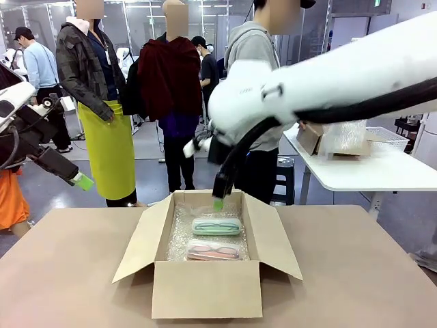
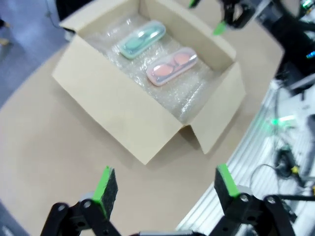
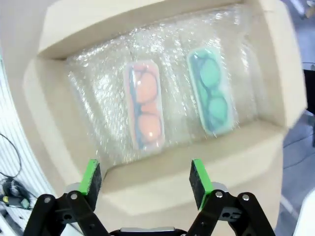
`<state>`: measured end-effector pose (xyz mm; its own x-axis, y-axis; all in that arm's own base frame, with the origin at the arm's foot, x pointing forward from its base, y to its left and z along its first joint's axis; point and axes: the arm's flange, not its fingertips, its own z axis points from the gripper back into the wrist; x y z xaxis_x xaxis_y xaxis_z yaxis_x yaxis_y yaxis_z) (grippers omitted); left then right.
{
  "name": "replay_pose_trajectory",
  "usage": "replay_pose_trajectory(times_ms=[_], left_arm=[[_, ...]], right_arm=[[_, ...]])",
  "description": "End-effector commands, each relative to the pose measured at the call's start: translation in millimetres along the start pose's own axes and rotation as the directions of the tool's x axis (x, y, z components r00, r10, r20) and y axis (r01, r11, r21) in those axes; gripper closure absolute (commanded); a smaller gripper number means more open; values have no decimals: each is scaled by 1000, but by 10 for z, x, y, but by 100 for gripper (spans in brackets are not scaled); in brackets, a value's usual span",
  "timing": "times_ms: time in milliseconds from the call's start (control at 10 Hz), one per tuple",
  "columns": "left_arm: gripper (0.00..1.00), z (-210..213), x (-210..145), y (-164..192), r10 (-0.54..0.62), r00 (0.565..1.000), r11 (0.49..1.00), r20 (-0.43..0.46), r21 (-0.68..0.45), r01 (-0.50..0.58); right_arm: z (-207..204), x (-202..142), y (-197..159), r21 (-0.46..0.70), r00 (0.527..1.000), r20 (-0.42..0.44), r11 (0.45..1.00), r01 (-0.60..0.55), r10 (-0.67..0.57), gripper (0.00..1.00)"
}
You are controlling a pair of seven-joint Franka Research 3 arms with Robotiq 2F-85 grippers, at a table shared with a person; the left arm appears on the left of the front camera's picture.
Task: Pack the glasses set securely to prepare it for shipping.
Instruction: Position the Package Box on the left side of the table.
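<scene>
A: Why do the mint-green case [image 1: 216, 226] and pink case [image 1: 212, 251] lie side by side on bubble wrap [image 3: 103, 98] inside the cardboard box [image 1: 205, 290]?
B: Cushioning, likely. The right pincer [image 3: 145, 177] hovers above them, parted and empty; the left pincer [image 2: 165, 184] gapes empty, off aside.

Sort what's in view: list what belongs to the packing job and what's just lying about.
Belongs to the job:
mint-green case
pink case
open cardboard box holding both
its bubble wrap lining

Just lying about:
other box
white basket
both on the white side table
</scene>
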<state>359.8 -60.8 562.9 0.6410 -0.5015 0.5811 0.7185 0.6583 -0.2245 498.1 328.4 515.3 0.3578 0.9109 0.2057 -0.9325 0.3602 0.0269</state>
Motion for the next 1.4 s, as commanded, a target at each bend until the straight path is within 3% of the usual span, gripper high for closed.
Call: replay_pose_trajectory(times_ms=[0, 300, 500, 700, 800, 900, 1000, 1300], left_arm=[[0, -113, 57, 118, 121, 993, 991, 5, -59, -120], [0, -477, 17, 316, 238, 969, 964, 66, -134, -228], [0, -734, -30, 464, 282, 956, 949, 85, -173, -265], [0, -977, -97, 559, 310, 947, 934, 89, -217, -285], [0, -1057, -131, 592, 316, 943, 935, 102, -199, -292], [0, -1069, -125, 579, 317, 941, 939, 117, -176, -294], [0, -970, -105, 557, 332, 941, 925, 60, -218, -312], [0, -970, -105, 557, 332, 941, 925, 60, -218, -312]], right_arm=[[337, -639, 311, -64, 990, 44, 988, 139, -137, 9], [591, -1486, 535, -102, 927, 204, 935, 339, -314, 9], [709, -2178, 664, -78, 845, 324, 878, 472, -426, 9], [793, -2643, 743, -66, 776, 366, 818, 572, -513, 9], [824, -2768, 767, -64, 756, 372, 797, 600, -539, 9], [835, -2761, 760, -73, 759, 369, 797, 600, -537, 9], [801, -2763, 666, -45, 784, 351, 827, 561, -513, 9], [801, -2763, 666, -45, 784, 351, 827, 561, -513, 9]])
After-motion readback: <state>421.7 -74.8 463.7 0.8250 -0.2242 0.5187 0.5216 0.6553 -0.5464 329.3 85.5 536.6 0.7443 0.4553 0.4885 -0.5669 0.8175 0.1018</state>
